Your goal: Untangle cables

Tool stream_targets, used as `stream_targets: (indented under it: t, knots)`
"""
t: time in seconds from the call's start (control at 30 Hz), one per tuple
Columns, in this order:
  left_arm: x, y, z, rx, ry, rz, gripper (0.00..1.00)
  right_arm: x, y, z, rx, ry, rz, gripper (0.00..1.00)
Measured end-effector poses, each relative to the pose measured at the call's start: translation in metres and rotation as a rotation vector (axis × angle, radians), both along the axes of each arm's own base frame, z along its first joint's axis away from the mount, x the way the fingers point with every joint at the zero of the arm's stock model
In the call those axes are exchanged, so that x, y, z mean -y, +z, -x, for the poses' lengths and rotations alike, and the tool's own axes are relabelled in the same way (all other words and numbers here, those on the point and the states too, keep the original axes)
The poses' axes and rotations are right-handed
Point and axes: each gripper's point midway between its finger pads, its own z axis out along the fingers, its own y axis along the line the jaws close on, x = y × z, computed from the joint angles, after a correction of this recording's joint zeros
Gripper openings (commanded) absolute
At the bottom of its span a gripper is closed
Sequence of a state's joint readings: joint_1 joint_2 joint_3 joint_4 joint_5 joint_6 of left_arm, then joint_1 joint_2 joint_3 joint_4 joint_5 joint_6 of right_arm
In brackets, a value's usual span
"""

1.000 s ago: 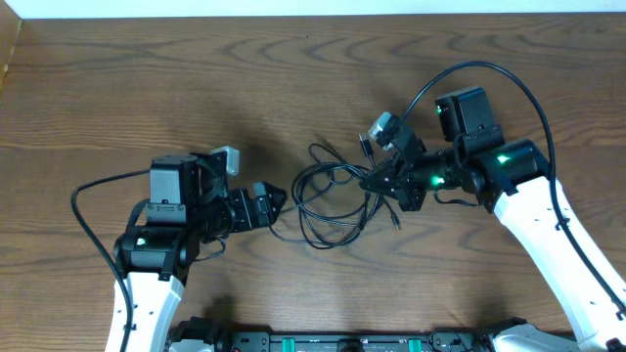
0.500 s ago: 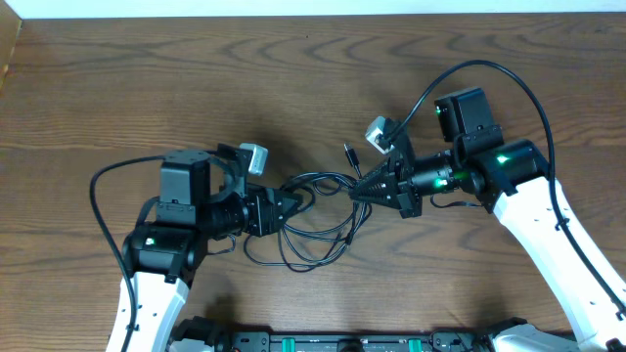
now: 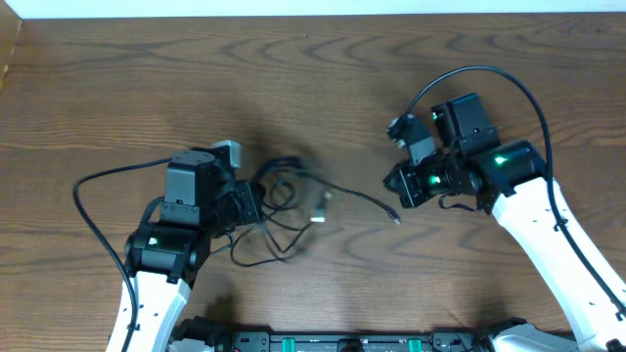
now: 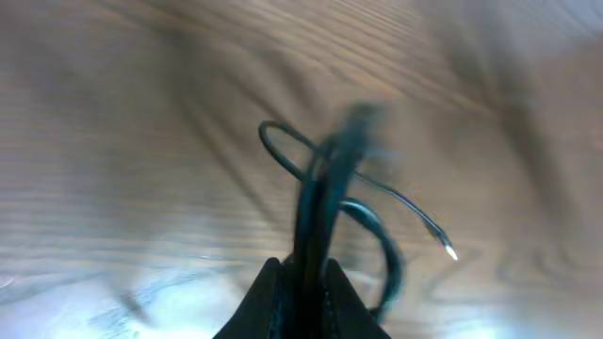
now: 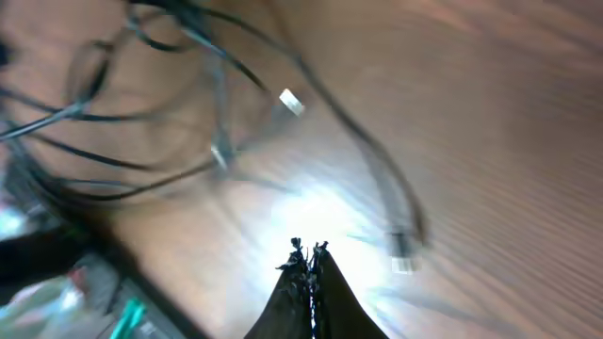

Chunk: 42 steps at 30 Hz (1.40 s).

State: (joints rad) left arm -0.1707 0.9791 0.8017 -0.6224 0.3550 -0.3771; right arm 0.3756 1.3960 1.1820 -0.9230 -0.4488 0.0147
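Note:
The cables [image 3: 293,200] are a blurred bundle of thin black cords left of the table's middle, with one strand trailing right to a plug end [image 3: 394,217]. My left gripper [image 3: 254,202] is shut on the bundle's left side. In the left wrist view its jaws [image 4: 303,267] pinch black cords [image 4: 316,198] that loop upward, and a strand ends in a bright plug tip [image 4: 445,248]. My right gripper [image 3: 393,183] sits right of the cables, shut and holding nothing. The right wrist view shows its closed tips [image 5: 309,249] over bare wood, with the cables [image 5: 188,132] lying farther out.
The table [image 3: 313,78] is dark wood grain. Thick black arm wires arc beside each arm, the left one [image 3: 93,210] and the right one [image 3: 469,73]. A rail with green parts [image 3: 342,342] runs along the front edge.
My left gripper closed on the cables. The cables have come away from my right gripper, which drew back to the right, still shut.

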Motion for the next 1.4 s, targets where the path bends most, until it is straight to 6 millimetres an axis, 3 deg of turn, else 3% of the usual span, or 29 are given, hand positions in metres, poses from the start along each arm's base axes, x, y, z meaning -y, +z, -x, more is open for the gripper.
stream_targets:
  t: [0.17, 0.3, 0.43, 0.6, 0.7, 0.97, 1.27, 1.4]
  knots:
    - [-0.007, -0.002, -0.003, -0.023, 0.084, 0.004, 0.08, 0.019, -0.008, -0.012, 0.004, -0.129, 0.093, 0.01]
    - [-0.006, -0.002, -0.002, -0.031, 0.091, 0.021, 0.08, 0.02, -0.007, -0.015, 0.0, -0.171, 0.092, 0.12]
    - [0.008, 0.005, -0.001, 0.002, -0.013, 0.052, 0.08, 0.014, -0.004, -0.017, -0.008, -0.183, 0.052, 0.21]
    - [0.046, 0.037, -0.001, 0.154, -0.269, 0.177, 0.08, -0.004, 0.007, -0.015, -0.079, -0.221, -0.082, 0.34]
    - [0.058, 0.051, 0.001, 0.219, -0.359, 0.222, 0.08, -0.021, 0.019, -0.011, -0.122, -0.197, -0.192, 0.41]
    - [0.063, 0.055, 0.005, 0.24, -0.41, 0.237, 0.08, -0.058, 0.04, 0.007, -0.269, -0.199, -0.352, 0.34]
    - [0.064, 0.055, 0.005, 0.24, -0.412, 0.239, 0.08, -0.099, 0.019, 0.042, -0.428, -0.318, -0.26, 0.36]
    - [0.064, 0.052, 0.005, 0.225, -0.411, 0.24, 0.08, -0.115, -0.004, 0.039, -0.473, -0.378, -0.226, 0.34]
